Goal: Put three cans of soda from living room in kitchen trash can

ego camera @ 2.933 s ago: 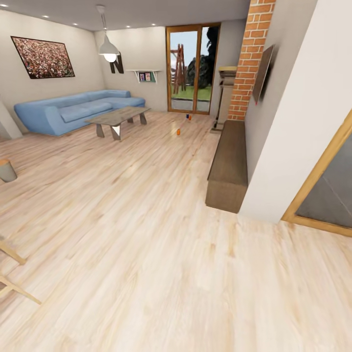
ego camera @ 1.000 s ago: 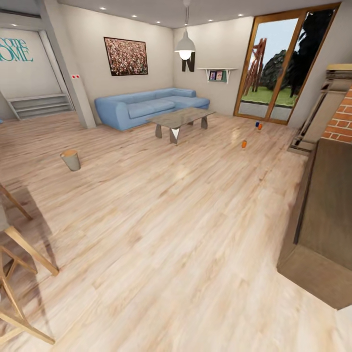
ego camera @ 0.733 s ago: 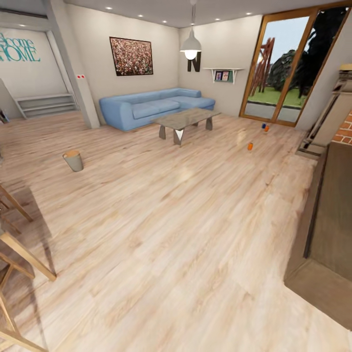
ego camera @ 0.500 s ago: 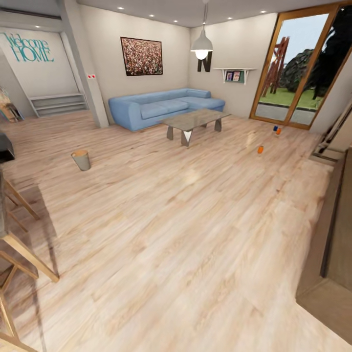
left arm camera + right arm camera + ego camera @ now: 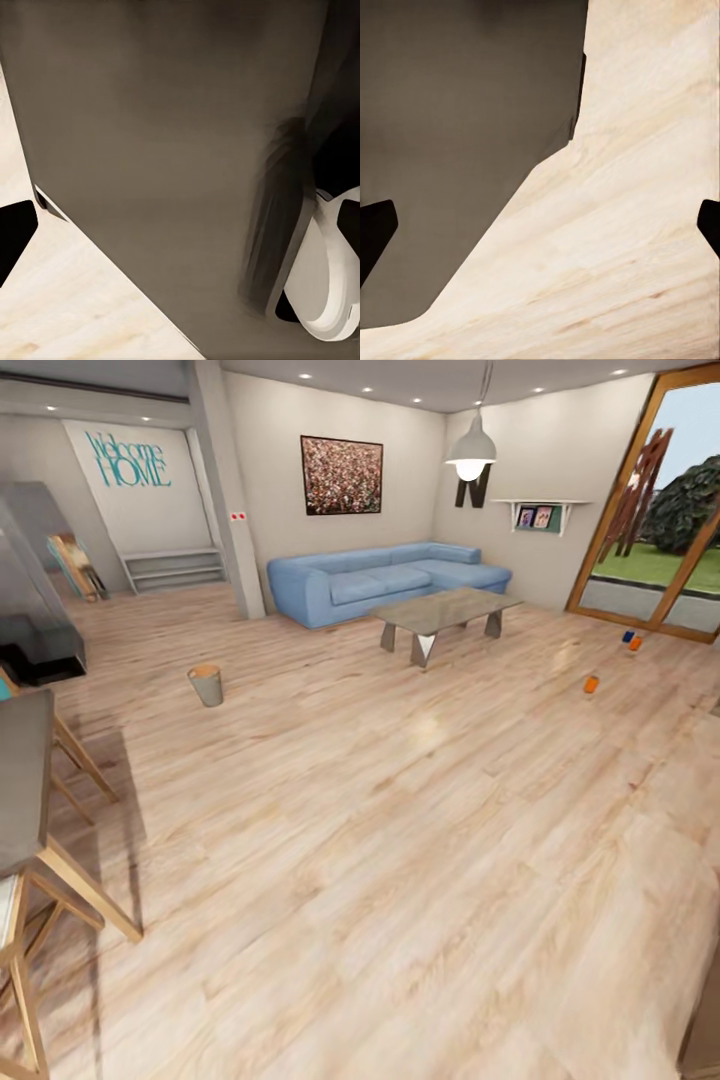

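The three cans stand on the wood floor near the glass door: one orange can alone, another orange can just beside the blue can. The bin stands well apart, left of the sofa and coffee table. Both wrist views show dark fingertips at opposite edges, so each gripper is spread apart, holding nothing.
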